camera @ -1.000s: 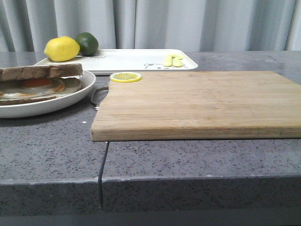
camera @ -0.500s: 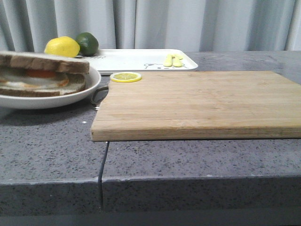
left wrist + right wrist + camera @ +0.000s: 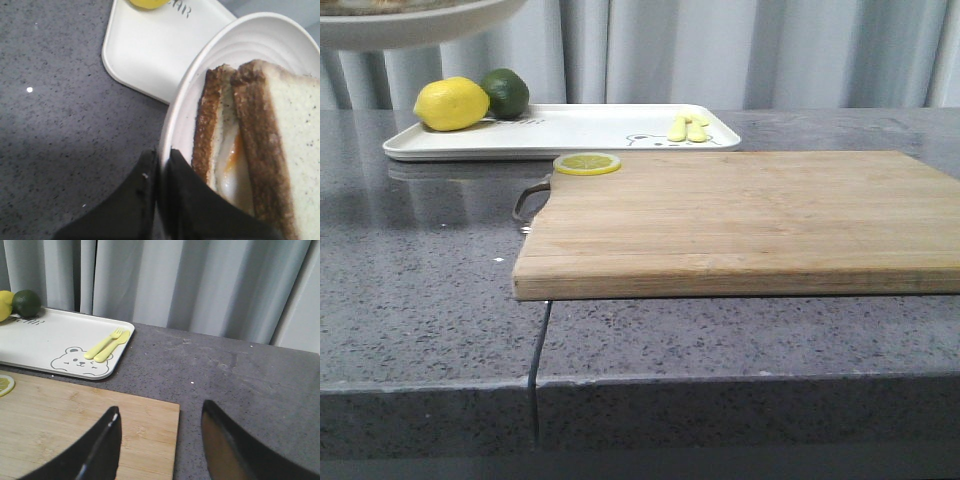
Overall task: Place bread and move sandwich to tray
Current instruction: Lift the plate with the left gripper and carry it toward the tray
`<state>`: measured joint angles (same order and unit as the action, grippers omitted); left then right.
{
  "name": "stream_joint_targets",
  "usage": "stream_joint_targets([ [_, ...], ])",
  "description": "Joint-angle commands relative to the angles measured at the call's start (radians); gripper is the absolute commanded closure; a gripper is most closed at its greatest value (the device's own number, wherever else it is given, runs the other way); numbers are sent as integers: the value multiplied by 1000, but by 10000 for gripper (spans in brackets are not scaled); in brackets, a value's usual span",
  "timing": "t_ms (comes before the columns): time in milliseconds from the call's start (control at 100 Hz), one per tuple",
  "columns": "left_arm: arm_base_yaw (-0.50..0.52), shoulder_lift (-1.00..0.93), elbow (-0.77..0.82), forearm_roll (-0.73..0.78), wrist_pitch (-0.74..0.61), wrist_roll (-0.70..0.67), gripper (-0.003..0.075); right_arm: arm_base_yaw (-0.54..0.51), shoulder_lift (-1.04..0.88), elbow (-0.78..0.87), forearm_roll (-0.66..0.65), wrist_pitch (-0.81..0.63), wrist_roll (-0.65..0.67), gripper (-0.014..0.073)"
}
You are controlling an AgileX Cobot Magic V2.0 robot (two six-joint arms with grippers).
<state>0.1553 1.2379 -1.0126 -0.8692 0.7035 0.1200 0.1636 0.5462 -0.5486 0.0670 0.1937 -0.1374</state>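
Note:
The sandwich (image 3: 235,150) lies on a round white plate (image 3: 200,85): fried egg between brown-crusted slices, with the thick pale bread (image 3: 295,145) on top. My left gripper (image 3: 161,157) is shut on the plate's rim and holds it in the air. In the front view only the plate's underside (image 3: 400,25) shows, at the top left, high above the counter. The white tray (image 3: 570,135) rests on the counter at the back; its corner (image 3: 150,50) lies below the plate. My right gripper (image 3: 160,415) is open and empty over the far end of the cutting board.
A wooden cutting board (image 3: 740,215) fills the counter's middle and right, with a lemon slice (image 3: 587,163) at its back left corner. On the tray sit a lemon (image 3: 451,104), an avocado (image 3: 506,92) and a yellow fork and knife (image 3: 688,128). Curtains hang behind.
The plate with the sandwich has risen from the counter at the left to the top left of the front view. The spot where it stood is now bare.

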Motion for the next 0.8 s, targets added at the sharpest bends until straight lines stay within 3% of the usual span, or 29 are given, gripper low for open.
stream_joint_targets([
  [0, 5, -26, -48, -127, -70, -5, 739, -5, -2, -27, 2, -70, 0, 211],
  [320, -8, 143, -131, -374, -14, 149, 739, -5, -2, -27, 3, -70, 0, 211],
  [610, -75, 322, -332, -341, 19, 143, 739, -5, -2, -27, 3, -70, 0, 211],
  [790, -126, 437, -525, -144, 64, -28, 739, -5, -2, -27, 3, -70, 0, 211],
])
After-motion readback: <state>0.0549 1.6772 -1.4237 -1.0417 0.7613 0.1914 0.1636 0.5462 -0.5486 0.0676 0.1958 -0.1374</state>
